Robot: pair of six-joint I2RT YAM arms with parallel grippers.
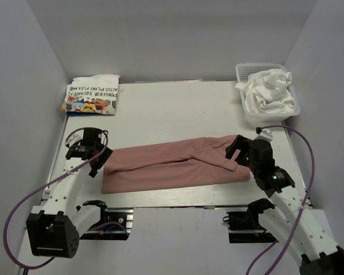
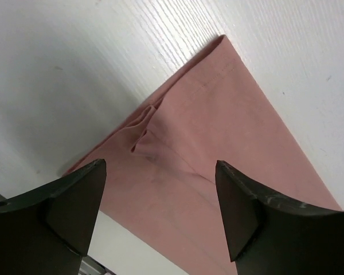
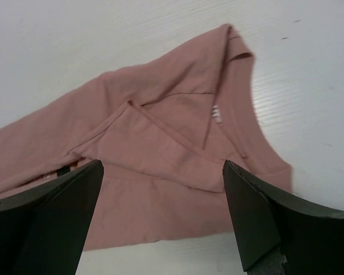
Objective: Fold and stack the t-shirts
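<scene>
The dusty pink t-shirt lies folded into a long strip across the middle of the table. My left gripper is open above its left end; the left wrist view shows that corner between the spread fingers. My right gripper is open above its right end, where the collar and a folded sleeve show. Neither holds anything. A folded white t-shirt with colourful cartoons and black lettering lies at the far left corner. Crumpled white t-shirts fill the basket.
The white plastic mesh basket stands at the far right corner. Grey walls close in the table on three sides. Purple cables trail from both arms.
</scene>
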